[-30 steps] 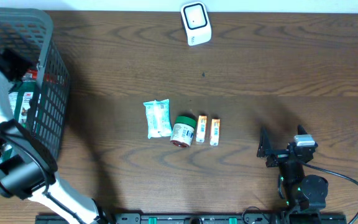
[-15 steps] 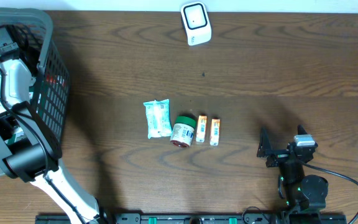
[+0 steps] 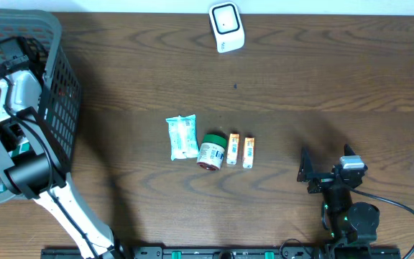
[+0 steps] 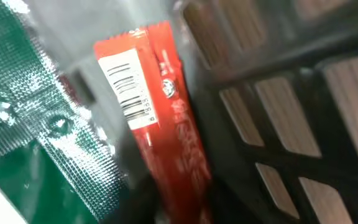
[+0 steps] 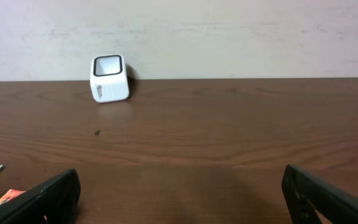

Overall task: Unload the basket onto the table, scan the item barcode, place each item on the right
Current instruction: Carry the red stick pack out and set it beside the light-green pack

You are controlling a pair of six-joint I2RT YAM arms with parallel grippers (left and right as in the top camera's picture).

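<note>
You see a red packet (image 4: 180,146) bearing a barcode label (image 4: 128,84), digits blurred; left jaws' state cannot be told, right jaws stand wide.

the overhead camera looked straight down on the whole table (image 3: 300,72), from basket (image 3: 56,86) to scanner (image 3: 226,26). the left wrist camera sat very close inside the basket, blurred, facing a red packet (image 4: 160,112). the right wrist camera looked low across the table toward the wall (image 5: 229,31), sharing the scanner (image 5: 109,78) with overhead.
</note>
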